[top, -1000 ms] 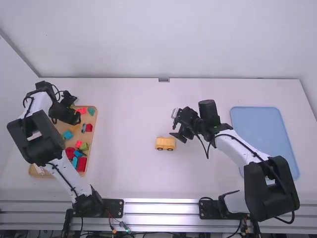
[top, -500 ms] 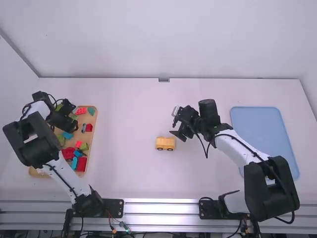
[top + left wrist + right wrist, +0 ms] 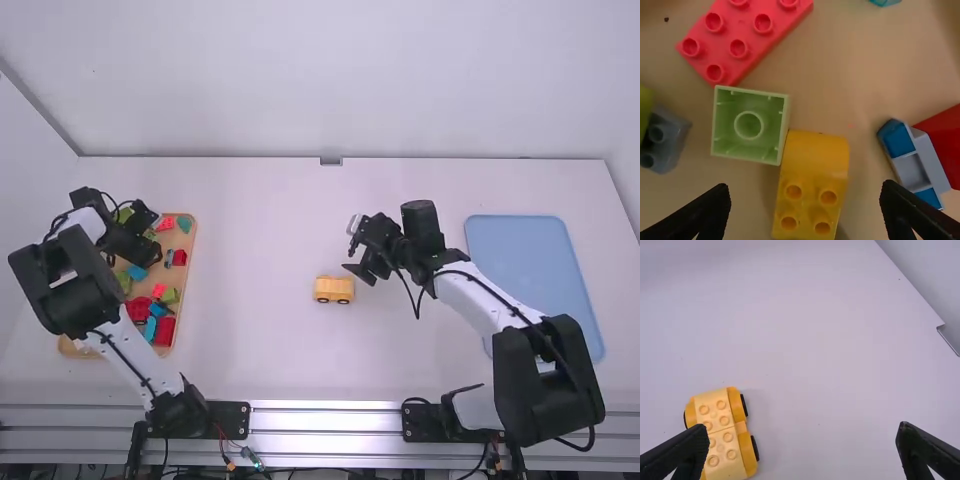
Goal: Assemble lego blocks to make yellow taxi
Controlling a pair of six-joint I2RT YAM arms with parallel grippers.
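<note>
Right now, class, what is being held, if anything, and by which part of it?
Nothing is held: the left gripper is open, with gaps beside the yellow block; the right gripper is open and empty.

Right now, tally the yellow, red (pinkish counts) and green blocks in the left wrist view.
Yellow: 1, curved block
Red: 2, studded brick, red piece
Green: 2, hollow block, edge piece
Total: 5

Blocks [image 3: 165, 331] lie in one tray [image 3: 182, 281] at the bench's [image 3: 260, 300] left; the car [image 3: 334, 290] stands near the middle, between it and another tray [image 3: 530, 260] at right.
</note>
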